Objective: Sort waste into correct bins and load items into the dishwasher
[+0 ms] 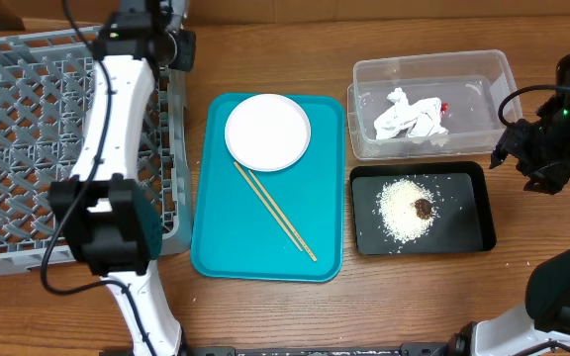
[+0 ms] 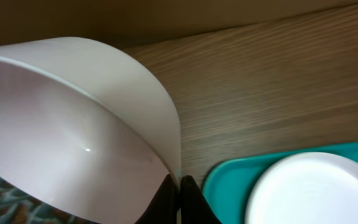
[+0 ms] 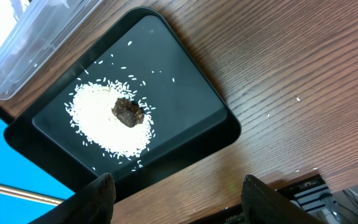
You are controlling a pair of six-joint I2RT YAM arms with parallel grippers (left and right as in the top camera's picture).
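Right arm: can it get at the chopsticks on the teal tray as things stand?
Probably yes. The right gripper is open and empty, and the chopsticks lie uncovered on the teal tray. Only the low black tray lies between them, though it would have to stretch well across.

Overhead view of the bench (image 1: 265, 316): the left hand (image 1: 174, 47) hangs at the far right corner of the grey dish rack (image 1: 28, 129). To its right and nearer the robot, the teal tray (image 1: 216, 237) carries the round white plate (image 1: 267, 132) and wooden chopsticks (image 1: 274, 211). The right hand (image 1: 513, 148) sits just right of the clear tub (image 1: 483, 69) holding the crumpled napkin (image 1: 409, 117) and red wrapper (image 1: 444, 107); left of this hand and slightly nearer lies the black tray (image 1: 463, 222) with rice (image 1: 399, 208) and a brown food bit (image 1: 423, 209).
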